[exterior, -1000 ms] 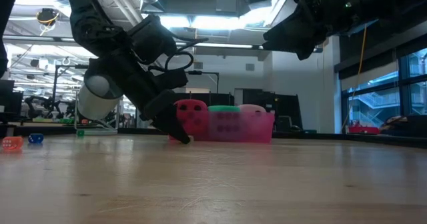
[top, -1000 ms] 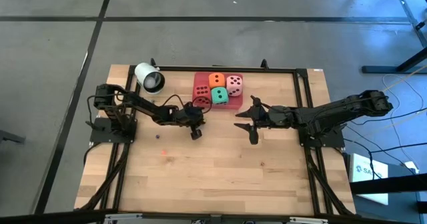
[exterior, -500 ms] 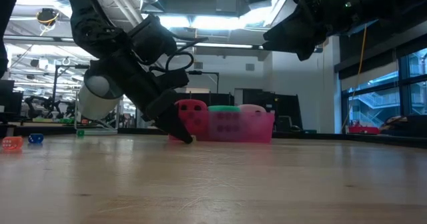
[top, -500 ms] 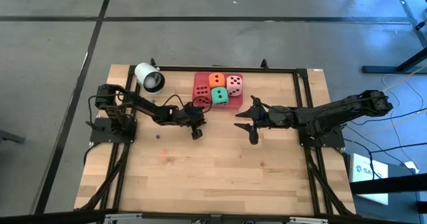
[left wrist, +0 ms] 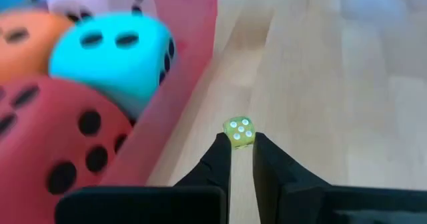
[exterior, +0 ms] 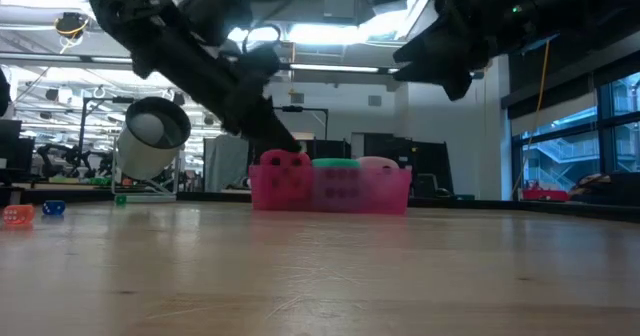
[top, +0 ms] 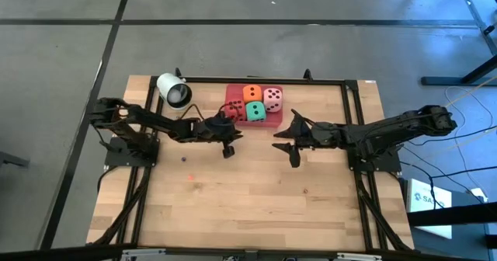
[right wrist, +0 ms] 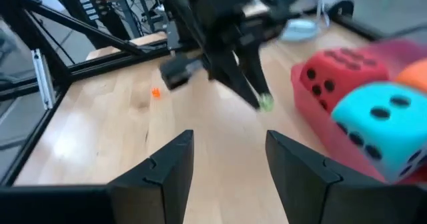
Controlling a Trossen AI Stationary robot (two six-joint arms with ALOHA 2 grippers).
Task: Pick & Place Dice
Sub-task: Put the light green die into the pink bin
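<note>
Beside the pink tray, we see the left end effector pinching a tiny yellow-green die. Next comes the handover to the right end effector. Our right end effector waits nearby, half open.

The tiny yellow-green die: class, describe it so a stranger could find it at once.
Start at the pink tray of big soft dice at the table's far edge. Just beside its near left corner, the left tool hangs above the wood, pinching the tiny yellow-green die at its tips. Unlike the big red die and its neighbours, it is far smaller and has pale dots.
</note>
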